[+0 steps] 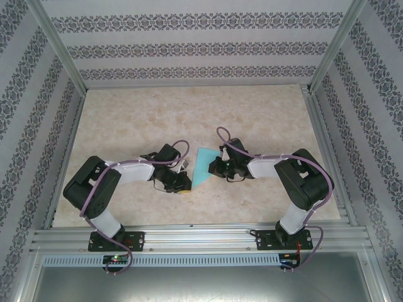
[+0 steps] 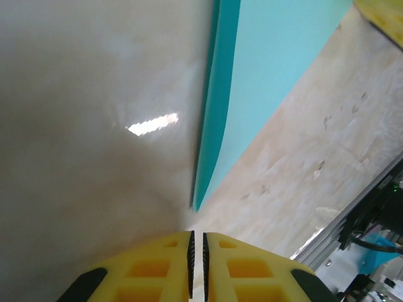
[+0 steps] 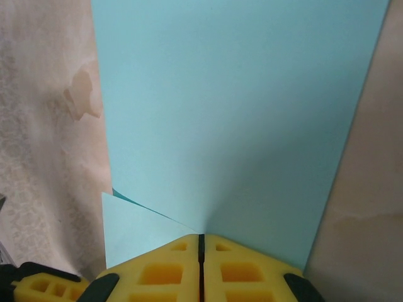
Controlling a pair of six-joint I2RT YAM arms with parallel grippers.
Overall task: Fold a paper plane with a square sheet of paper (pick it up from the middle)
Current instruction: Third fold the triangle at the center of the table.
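Marble-look table (image 1: 189, 107): teal sheet (image 1: 203, 166) at centre, folded to a tapered wedge. We see right gripper (image 3: 201, 242) pinched shut on its edge, left gripper (image 2: 196, 245) slightly open and empty just off its tip. Further folds remain, we judge.

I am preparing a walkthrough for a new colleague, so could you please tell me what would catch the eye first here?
The teal paper stands out most, sitting at the middle of the pale table between the two grippers. The right gripper is shut on its edge, beside a folded flap, and the left gripper is slightly open with the paper's pointed end just ahead of it.
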